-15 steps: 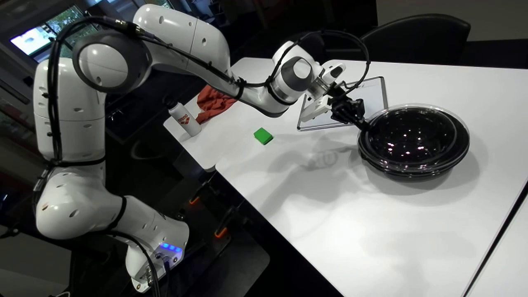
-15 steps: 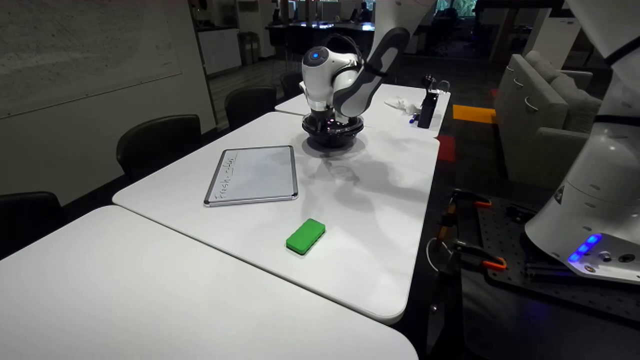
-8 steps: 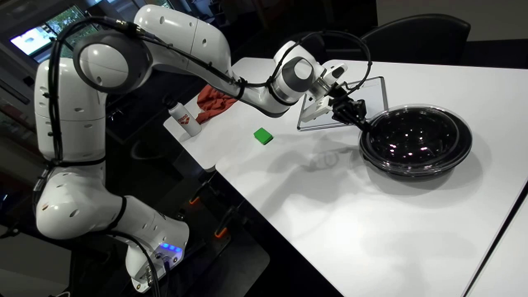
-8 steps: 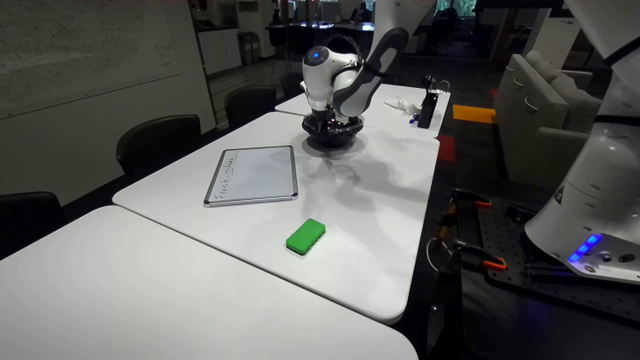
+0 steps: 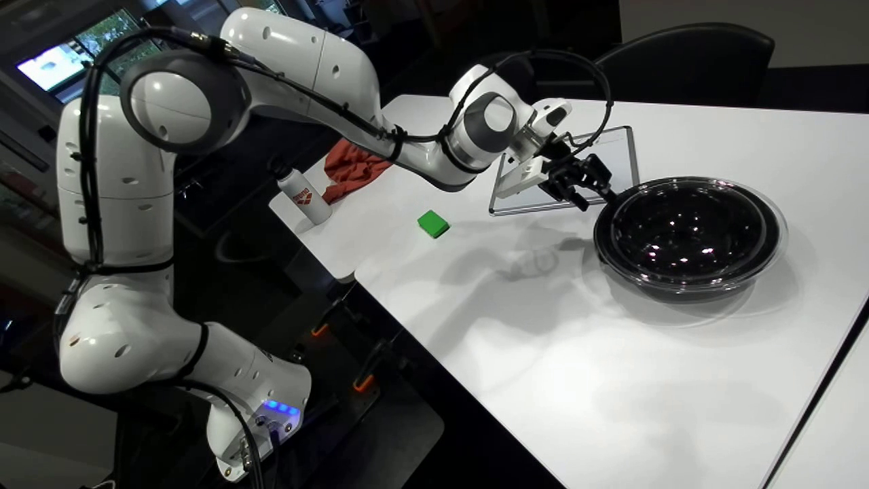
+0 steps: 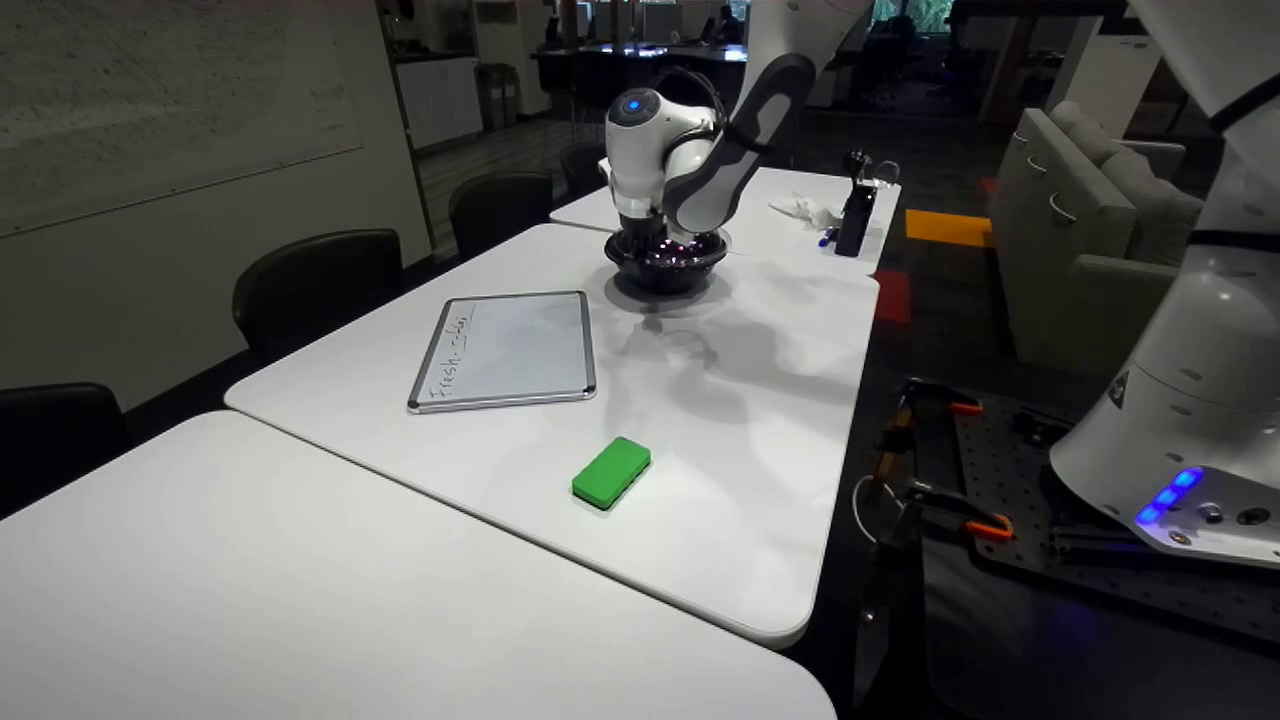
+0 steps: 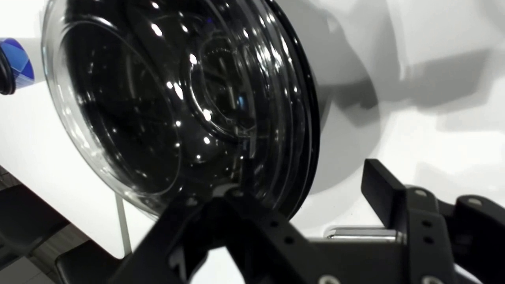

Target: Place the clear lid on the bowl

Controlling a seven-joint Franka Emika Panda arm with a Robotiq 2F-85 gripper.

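The clear lid (image 7: 158,79) lies over the glossy black bowl (image 6: 665,275) on the white table. Past one side of the black edge, the lid's transparent rim sticks out, seen in the wrist view and in an exterior view, so it sits off centre. My gripper (image 5: 596,197) is at the near-arm side of the bowl. Its jaws are spread apart, with nothing held between them. In the wrist view one finger (image 7: 247,173) overlaps the lid's edge; whether it touches cannot be told. The opposite finger (image 7: 380,193) stands outside the bowl, over the table.
A framed whiteboard (image 6: 510,350) lies beside the bowl, partly under the arm. A green block (image 6: 612,473) rests farther off. A white bottle (image 5: 304,197) and a red cloth (image 5: 353,170) are near the table edge. A black holder (image 6: 855,220) stands behind.
The fingers, together at the lid's rim before, have now spread apart and let it go. Lid and bowl have shifted slightly away from the gripper. The arm has barely moved.
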